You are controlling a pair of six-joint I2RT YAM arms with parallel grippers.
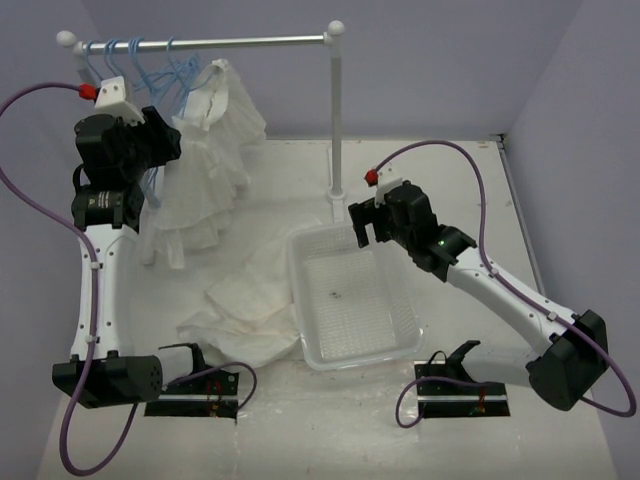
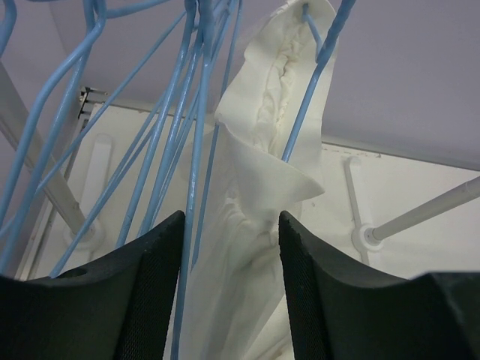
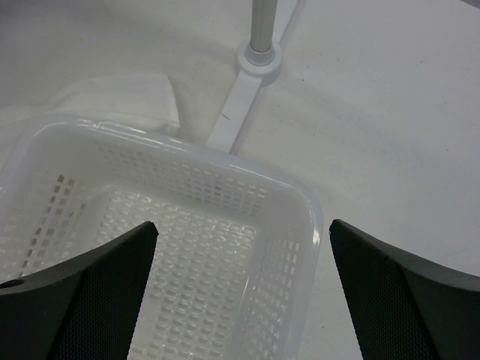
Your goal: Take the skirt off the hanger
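Observation:
A cloth (image 1: 245,305), plain wrinkled white fabric, lies flat on the table left of the clear basket (image 1: 410,300); a corner of it shows in the right wrist view (image 3: 127,94). The skirt is on a hanger. Several blue hangers (image 1: 150,65) hang on the rack rail. The skirt, a white tiered, ruffled garment (image 1: 215,165), hangs from one of them (image 2: 307,112). My left gripper (image 1: 165,150) is open beside this garment, a blue hanger wire (image 2: 193,187) between its fingers (image 2: 231,217). My right gripper (image 1: 365,225) is open and empty over the basket's far right corner (image 3: 244,225).
The rack's upright pole (image 1: 337,120) stands just behind the basket, its foot (image 3: 259,56) in front of my right gripper. The basket's rim (image 3: 187,150) is under my right fingers. The purple back wall is close behind the rail.

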